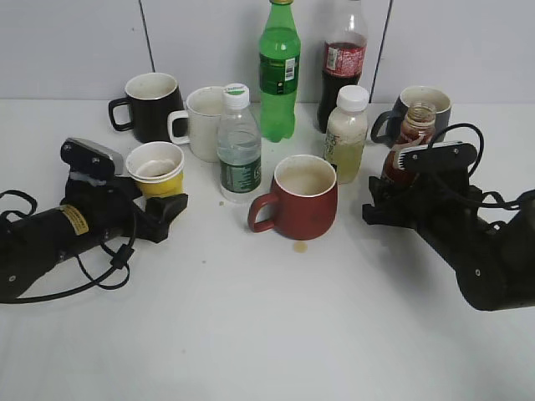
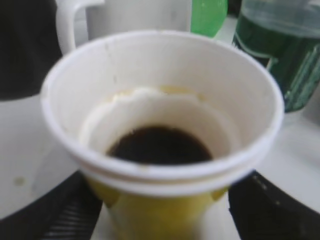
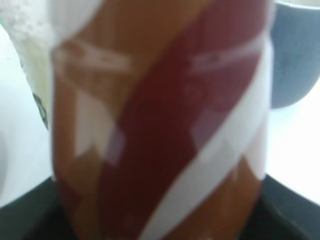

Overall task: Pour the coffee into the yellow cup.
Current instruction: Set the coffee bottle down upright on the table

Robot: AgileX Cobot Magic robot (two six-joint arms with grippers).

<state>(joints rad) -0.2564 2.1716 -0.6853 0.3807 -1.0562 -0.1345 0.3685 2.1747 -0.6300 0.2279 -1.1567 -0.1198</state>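
The yellow cup [image 1: 160, 185] stands on the white table at the left, with dark coffee in its bottom, as the left wrist view [image 2: 160, 210] shows. My left gripper [image 1: 156, 199] lies low on the table with a finger on each side of the cup's body [image 2: 157, 222], still open. The coffee bottle [image 1: 415, 127] stands upright at the right, capless, and its brown-red label fills the right wrist view [image 3: 160, 125]. My right gripper [image 1: 399, 185] is shut on its lower body [image 3: 160, 225].
A red mug [image 1: 297, 200] stands in the middle with a small brown drop [image 1: 299, 246] in front of it. Behind are a water bottle [image 1: 239, 150], white mug [image 1: 201, 121], black mug [image 1: 150, 104], green bottle [image 1: 278, 71], cola bottle [image 1: 344, 63], pale drink bottle [image 1: 347, 134] and grey mug [image 1: 425, 102].
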